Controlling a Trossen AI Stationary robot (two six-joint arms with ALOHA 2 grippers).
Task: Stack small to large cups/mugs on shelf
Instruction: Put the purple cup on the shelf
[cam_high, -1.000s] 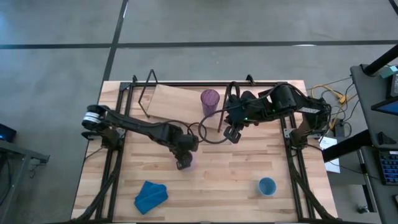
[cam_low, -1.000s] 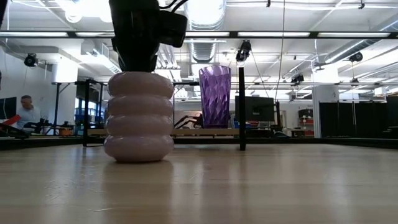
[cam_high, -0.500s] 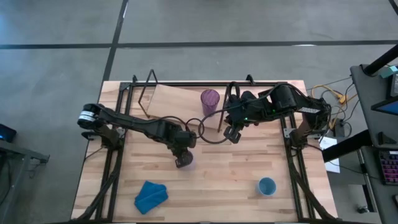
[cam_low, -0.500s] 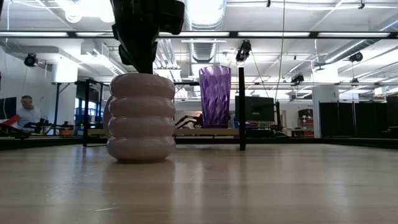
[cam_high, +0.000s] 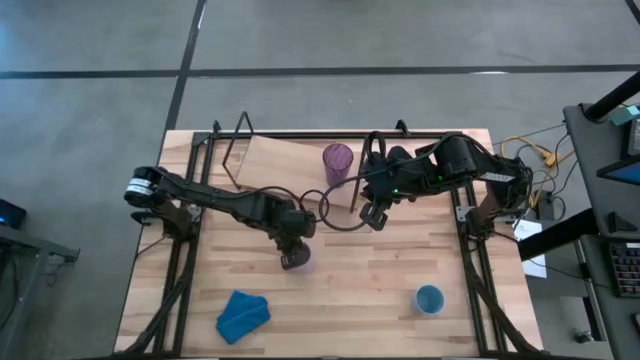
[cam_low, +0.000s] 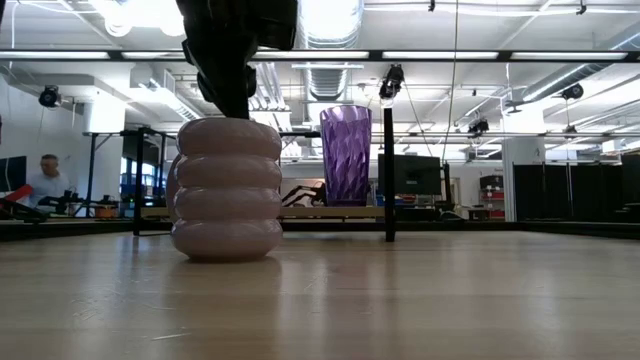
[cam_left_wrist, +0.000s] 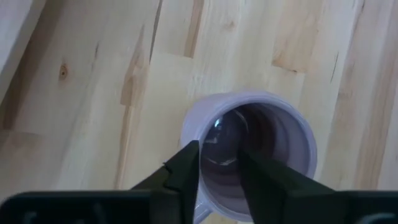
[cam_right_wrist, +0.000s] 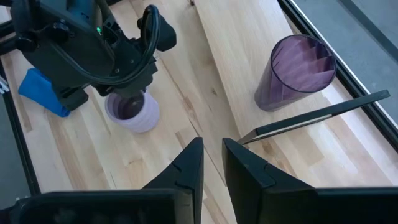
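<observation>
The lavender mug (cam_low: 225, 190) stands upright on the tabletop, left of centre (cam_high: 303, 263). My left gripper (cam_left_wrist: 219, 152) hangs over it pointing down, fingers slightly apart astride the mug's rim (cam_left_wrist: 249, 99). The purple tumbler (cam_high: 338, 160) stands upright on the shelf board (cam_high: 275, 165) at the far side. My right gripper (cam_right_wrist: 212, 144) hovers right of the tumbler (cam_right_wrist: 295, 71), over the table (cam_high: 373, 217), with a narrow gap between its fingers and nothing in it. The small blue cup (cam_high: 429, 299) sits on the table near the right front. My left gripper comes at the mug from above, one finger inside it and one over the wall by the rim (cam_left_wrist: 200, 208). Bare mug interior shows between the fingers. Whether either finger touches the wall, I cannot tell. The mug's base is on the table.
A blue cloth (cam_high: 242, 314) lies near the front left. The shelf's black rod frame (cam_right_wrist: 323, 115) rises beside the tumbler, with a post (cam_low: 389, 170) at its right. People and desks show in the room beyond the table.
My left gripper has risen a little and tipped. The mug has slid slightly along the table with it and turned, so that its handle now peeks out at its left side in the low view.
</observation>
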